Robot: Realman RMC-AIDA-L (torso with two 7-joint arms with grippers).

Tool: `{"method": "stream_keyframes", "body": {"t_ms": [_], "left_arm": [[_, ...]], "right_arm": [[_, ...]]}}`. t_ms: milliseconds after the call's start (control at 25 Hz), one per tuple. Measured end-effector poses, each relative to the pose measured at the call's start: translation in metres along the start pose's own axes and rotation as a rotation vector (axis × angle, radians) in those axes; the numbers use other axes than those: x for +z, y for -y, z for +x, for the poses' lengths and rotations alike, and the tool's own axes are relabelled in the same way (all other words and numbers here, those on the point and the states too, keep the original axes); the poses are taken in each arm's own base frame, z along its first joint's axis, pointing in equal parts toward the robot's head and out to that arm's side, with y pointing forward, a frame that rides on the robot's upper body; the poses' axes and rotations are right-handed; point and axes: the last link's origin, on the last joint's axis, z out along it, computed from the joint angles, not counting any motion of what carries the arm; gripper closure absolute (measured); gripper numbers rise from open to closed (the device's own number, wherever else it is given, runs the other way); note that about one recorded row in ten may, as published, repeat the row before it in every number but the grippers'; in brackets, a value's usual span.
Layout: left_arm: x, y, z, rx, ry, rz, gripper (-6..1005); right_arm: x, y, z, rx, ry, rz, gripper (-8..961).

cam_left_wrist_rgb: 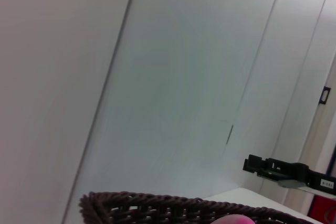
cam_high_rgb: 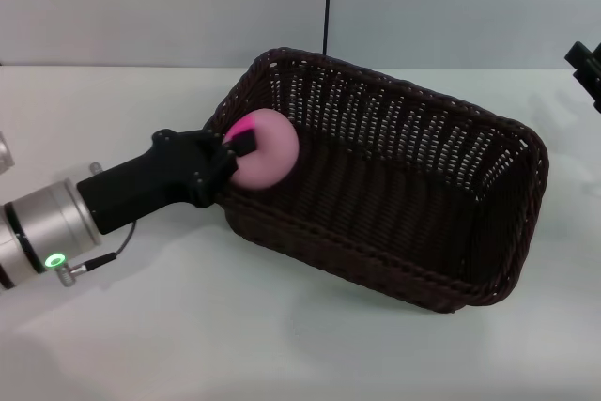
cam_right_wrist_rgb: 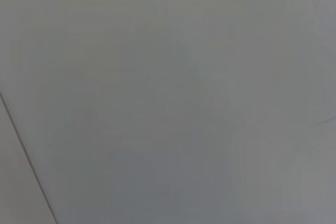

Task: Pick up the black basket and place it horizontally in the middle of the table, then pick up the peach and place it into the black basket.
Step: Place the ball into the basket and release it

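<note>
The black basket (cam_high_rgb: 394, 185) lies on the white table (cam_high_rgb: 188, 326), its long side running from upper left to lower right. My left gripper (cam_high_rgb: 246, 149) is shut on the peach (cam_high_rgb: 268, 152), pale pink with a magenta patch, and holds it over the basket's left end, just inside the rim. In the left wrist view the basket's braided rim (cam_left_wrist_rgb: 157, 203) and the top of the peach (cam_left_wrist_rgb: 235, 220) show at the lower edge. My right gripper (cam_high_rgb: 587, 68) is parked at the far right edge, above the table; it also shows in the left wrist view (cam_left_wrist_rgb: 278, 170).
A grey wall with a dark vertical seam (cam_high_rgb: 328, 2) stands behind the table. The right wrist view shows only plain grey wall. White tabletop lies in front of the basket and to its left.
</note>
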Motion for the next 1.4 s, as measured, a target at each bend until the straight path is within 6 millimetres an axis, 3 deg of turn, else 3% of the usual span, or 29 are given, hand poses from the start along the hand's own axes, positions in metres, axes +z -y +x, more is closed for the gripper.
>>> {"method": "stream_keyframes", "body": {"t_ms": [640, 1080, 1400], "left_arm": [[-0.027, 0.009, 0.003, 0.048, 0.024, 0.04, 953], [-0.064, 0.007, 0.002, 0.066, 0.02, 0.067, 953], [-0.07, 0.005, 0.003, 0.065, 0.008, 0.078, 954]], "right_arm": [[0.004, 0.0, -0.001, -0.005, -0.004, 0.001, 509], [0.008, 0.0, -0.003, -0.008, -0.007, 0.002, 509], [0.009, -0.001, -0.001, -0.003, -0.012, 0.005, 509]]}}
